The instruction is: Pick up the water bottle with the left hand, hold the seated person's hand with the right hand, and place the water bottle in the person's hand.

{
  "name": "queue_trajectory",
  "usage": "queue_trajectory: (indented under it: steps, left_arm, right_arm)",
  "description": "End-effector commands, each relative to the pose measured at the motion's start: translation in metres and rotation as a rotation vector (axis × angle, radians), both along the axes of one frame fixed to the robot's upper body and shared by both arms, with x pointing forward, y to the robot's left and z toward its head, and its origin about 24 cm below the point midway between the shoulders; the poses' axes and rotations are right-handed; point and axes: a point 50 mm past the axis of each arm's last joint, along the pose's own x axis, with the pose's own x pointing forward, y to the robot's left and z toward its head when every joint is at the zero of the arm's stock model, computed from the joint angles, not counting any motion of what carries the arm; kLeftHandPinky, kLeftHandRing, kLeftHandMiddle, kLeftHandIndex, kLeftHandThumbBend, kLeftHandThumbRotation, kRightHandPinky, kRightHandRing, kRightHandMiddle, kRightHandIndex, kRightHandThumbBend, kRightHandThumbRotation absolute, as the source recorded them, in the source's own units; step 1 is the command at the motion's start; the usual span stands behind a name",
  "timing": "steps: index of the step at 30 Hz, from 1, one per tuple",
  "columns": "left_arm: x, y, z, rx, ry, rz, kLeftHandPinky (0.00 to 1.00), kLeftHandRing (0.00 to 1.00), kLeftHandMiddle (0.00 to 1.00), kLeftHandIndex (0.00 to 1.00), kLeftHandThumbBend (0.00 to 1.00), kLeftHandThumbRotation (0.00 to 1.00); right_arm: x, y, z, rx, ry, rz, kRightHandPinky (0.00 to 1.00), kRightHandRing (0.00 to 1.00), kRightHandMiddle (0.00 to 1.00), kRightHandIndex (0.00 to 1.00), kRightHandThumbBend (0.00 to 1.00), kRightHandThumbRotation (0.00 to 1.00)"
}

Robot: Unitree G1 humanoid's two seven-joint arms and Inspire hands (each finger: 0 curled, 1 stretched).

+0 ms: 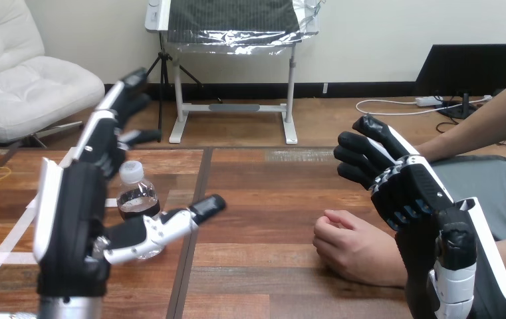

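Water bottle (137, 197) stands between the left hand (70, 219)'s wide fingers (104, 129) and thumb; ungripped.

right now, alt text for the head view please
The robot's left hand is open with the upright water bottle between thumb and fingers on the wooden table. Its right hand hovers above the person's hand, which rests on the table.

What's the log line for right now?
left hand: open beside water bottle | right hand: near person's hand, apart | water bottle: upright on table
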Motion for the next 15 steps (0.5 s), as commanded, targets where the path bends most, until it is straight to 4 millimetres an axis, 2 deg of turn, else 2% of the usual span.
queue_trajectory:
  steps: [1,15]
  left_arm:
    - [0.013,0.007,0.007,0.025,-0.064,0.041,0.76,0.89,0.92,0.89,1.0,0.03]
    - [0.021,0.024,0.006,0.021,-0.039,0.114,0.86,0.94,0.95,0.91,1.0,0.02]
  right_arm:
    - [0.007,0.0,0.011,-0.005,-0.069,0.008,0.85,0.86,0.86,0.88,0.75,1.0]
    - [0.007,0.0,0.011,-0.006,-0.066,0.011,0.84,0.85,0.86,0.88,0.74,1.0]
